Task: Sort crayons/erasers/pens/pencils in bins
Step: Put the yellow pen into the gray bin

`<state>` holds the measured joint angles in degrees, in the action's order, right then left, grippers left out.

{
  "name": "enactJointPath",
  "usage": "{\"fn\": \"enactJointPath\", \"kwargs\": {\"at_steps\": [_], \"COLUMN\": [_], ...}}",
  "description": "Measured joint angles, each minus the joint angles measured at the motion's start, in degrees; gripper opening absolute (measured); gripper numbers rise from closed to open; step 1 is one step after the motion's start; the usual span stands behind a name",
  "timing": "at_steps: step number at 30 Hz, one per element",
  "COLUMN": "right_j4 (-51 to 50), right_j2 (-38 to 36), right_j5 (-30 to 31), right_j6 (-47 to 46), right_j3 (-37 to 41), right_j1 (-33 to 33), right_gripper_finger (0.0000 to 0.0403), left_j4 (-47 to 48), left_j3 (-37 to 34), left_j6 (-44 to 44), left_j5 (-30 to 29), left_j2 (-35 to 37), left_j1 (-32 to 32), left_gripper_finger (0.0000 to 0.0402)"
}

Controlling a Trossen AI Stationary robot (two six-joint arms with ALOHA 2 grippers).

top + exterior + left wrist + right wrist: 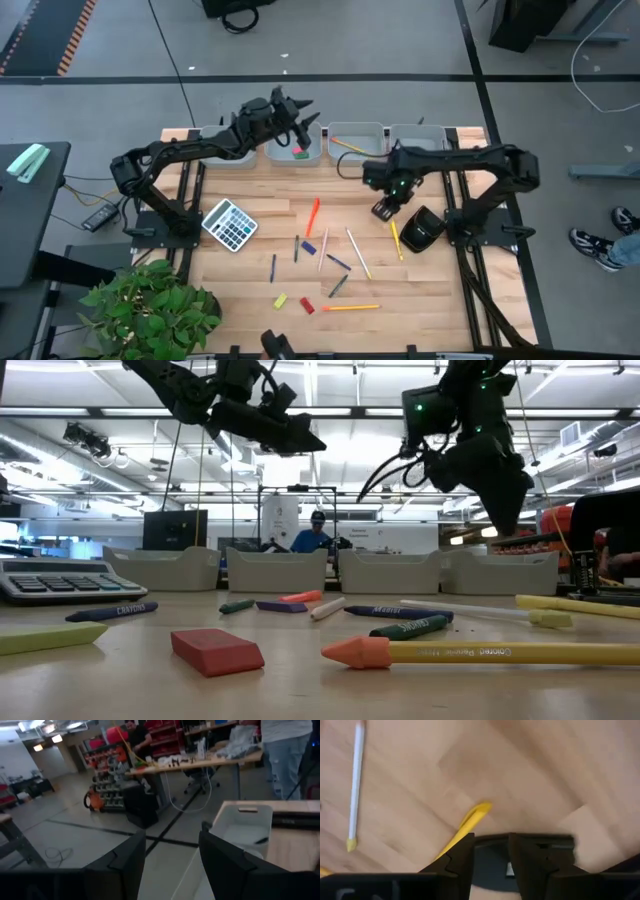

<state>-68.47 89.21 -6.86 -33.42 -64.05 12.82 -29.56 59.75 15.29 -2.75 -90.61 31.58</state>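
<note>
left gripper [300,118] – jaws wide, empty | right gripper [383,211] – jaws parted, empty

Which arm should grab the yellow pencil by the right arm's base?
Right. The right gripper hangs open just beside that yellow pencil, which shows past its fingers. The left gripper is open, up over the bins.
</note>
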Motion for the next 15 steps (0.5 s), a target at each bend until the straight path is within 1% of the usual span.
{"fn": "enactJointPath", "kwargs": {"at_steps": [4, 6, 11, 15], "right_j4": [0.00, 0.12, 2.58, 3.52], "right_j2": [2.98, 3.75, 4.96, 7.47], "right_j5": [-0.26, -0.30, -0.30, -0.41], "right_j6": [-2.50, -2.62, -3.71, -3.20], "right_j3": [0.00, 0.00, 0.00, 0.86], "right_j1": [-2.27, -3.08, -3.21, -3.22], "right_gripper_finger": [0.0129, 0.0137, 0.0180, 0.0212], "left_j4": [0.17, 0.13, 0.20, 0.24], "left_j3": [0.00, 0.00, 0.00, 0.00], "left_j6": [0.87, 1.05, 1.99, 2.32], "left_j5": [0.12, 0.14, 0.10, 0.10], "left_j2": [0.02, 0.02, 0.02, 0.02], "left_j1": [-0.05, 0.07, 0.12, 0.10], "left_gripper_finger": [0.0191, 0.0194, 0.0200, 0.0201]}}
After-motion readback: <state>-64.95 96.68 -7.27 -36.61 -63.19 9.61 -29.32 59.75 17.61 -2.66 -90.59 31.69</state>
